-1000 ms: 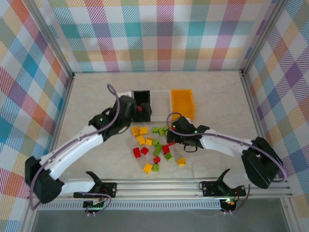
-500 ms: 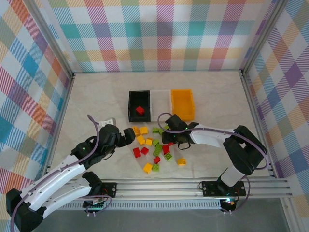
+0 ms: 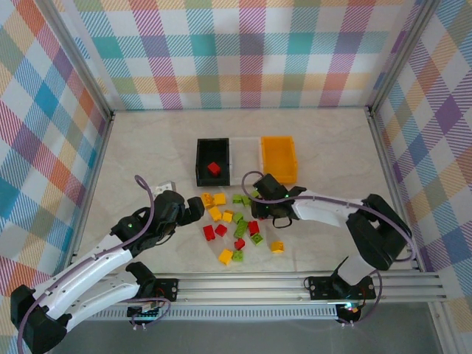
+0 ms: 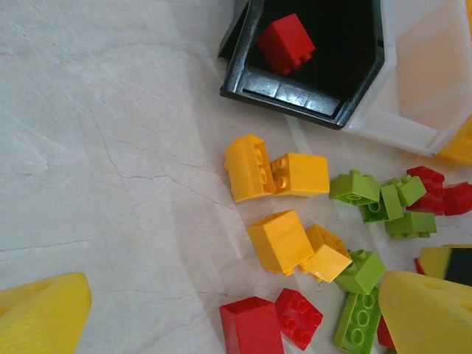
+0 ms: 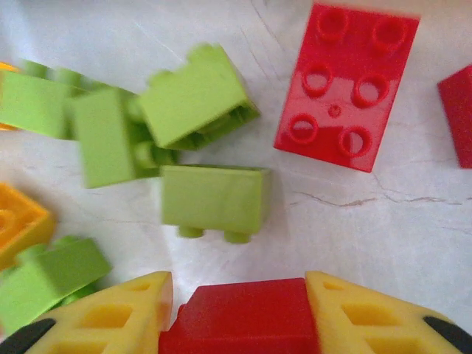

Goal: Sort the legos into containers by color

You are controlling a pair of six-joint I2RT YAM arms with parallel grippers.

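The legos lie in a loose red, yellow and lime pile in front of the containers: a black bin with one red lego inside, a white bin and an orange bin. My right gripper is low over the pile's right side. In the right wrist view it is shut on a red lego, a yellow finger against each side. My left gripper hovers open at the pile's left edge, over two red legos and the yellow ones.
Lime legos and a red six-stud brick lie just beyond the right fingers. Metal frame rails run along the near edge, and checked walls close in the table's other sides. Bare table stretches left of the pile.
My left arm has drawn back from the black bin to the pile's near left, leaving a red lego in the bin. The right jaws have closed onto a red lego.
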